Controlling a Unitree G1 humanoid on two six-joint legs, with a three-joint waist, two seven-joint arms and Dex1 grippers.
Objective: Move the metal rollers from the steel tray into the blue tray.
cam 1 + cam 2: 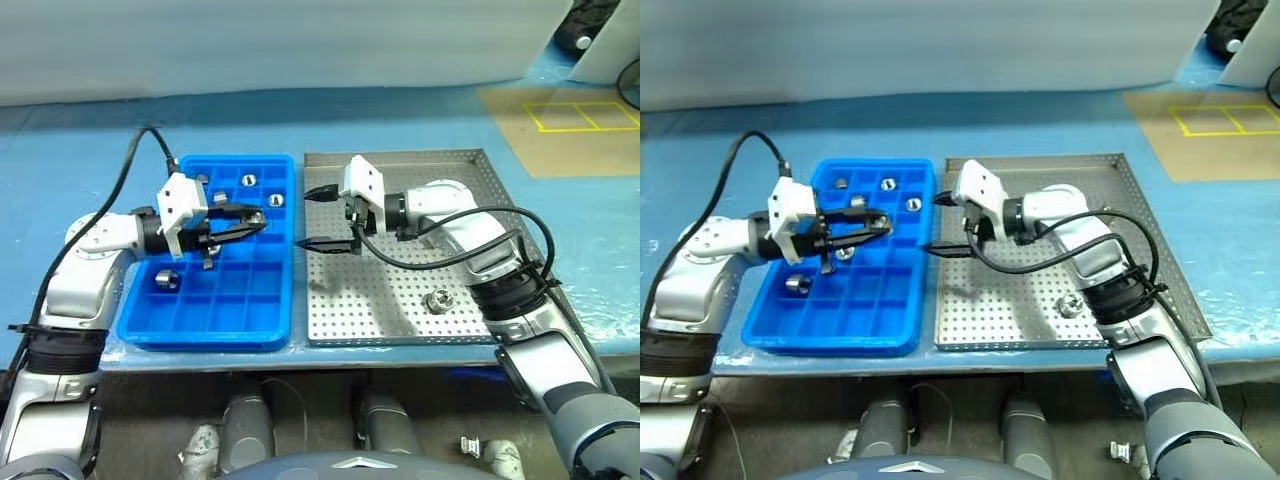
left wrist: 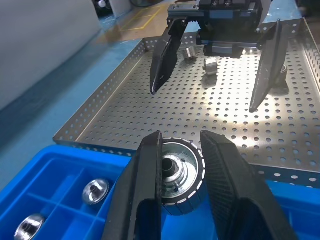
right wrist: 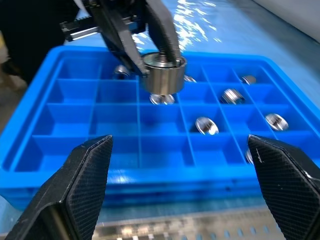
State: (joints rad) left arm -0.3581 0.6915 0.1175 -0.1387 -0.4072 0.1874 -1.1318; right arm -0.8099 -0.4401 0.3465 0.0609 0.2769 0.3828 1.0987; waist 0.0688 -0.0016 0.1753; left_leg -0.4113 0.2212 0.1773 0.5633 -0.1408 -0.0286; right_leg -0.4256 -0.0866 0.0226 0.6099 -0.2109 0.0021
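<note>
The left gripper (image 2: 181,155) is clamped on 1 of the metal rollers (image 2: 181,172), holding it above the blue tray (image 1: 275,330), near that tray's edge next to the steel tray (image 1: 400,320). The right gripper (image 1: 322,218) hangs with its fingers spread wide and nothing between them, over the steel tray's edge nearest the blue tray, pointing toward the left gripper.

The step in hand looks like either a drop into a compartment or a pass between the 2 grippers; the pictures do not settle which. If it is a drop, the left gripper should centre the roller over a free cell, lower it close to the floor, then part its fingers, so the roller does not bounce onto a divider wall. If it is a pass, the right gripper's fingers need to close squarely on the roller's round side before the left gripper lets go.

The head views show the overall layout and 1 roller (image 1: 437,299) left low on the steel tray. The left wrist view adds 2 more rollers (image 2: 210,64) behind the right gripper. The right wrist view shows which compartments already hold rollers (image 3: 206,125) and which stand free.
</note>
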